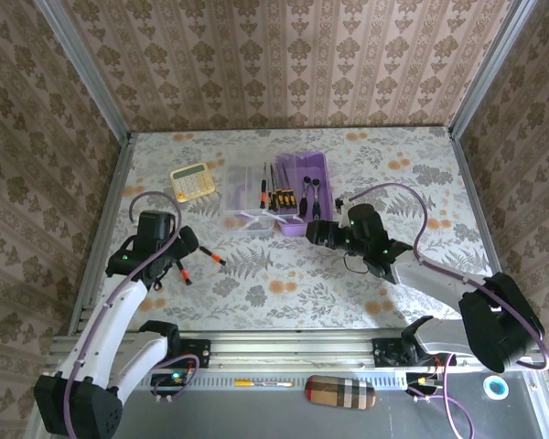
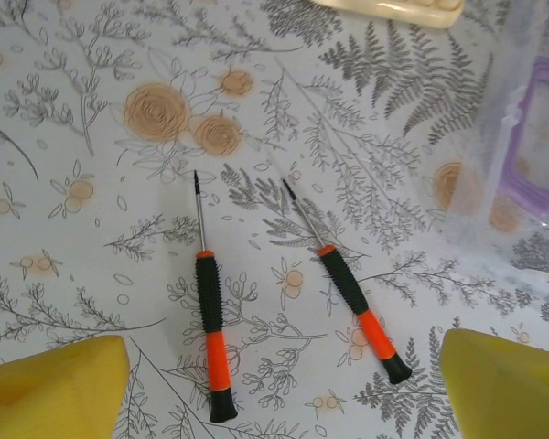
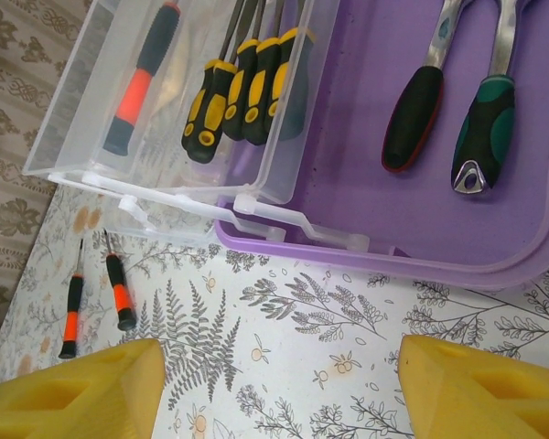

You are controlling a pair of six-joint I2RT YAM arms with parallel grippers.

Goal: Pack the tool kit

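**Left hand lining up on two loose screwdrivers**

I'm hovering my left gripper (image 2: 279, 393) over the table (image 2: 91, 229), fingers apart and holding nothing, and both loose tools are lying between the fingers in the lower half of the wrist frame. The left screwdriver (image 2: 210, 315) is running almost straight up the frame, butt nearest me and tip upward. The right screwdriver (image 2: 352, 297) is slanting from upper left down to lower right. In the overhead frame the purple box (image 1: 304, 169) is sitting up and to the right of them, its clear lid (image 3: 165, 187) open beside it. My right gripper (image 3: 284, 393), also apart, is hanging at the box, so I'm judging the left hand nearer for this pick.
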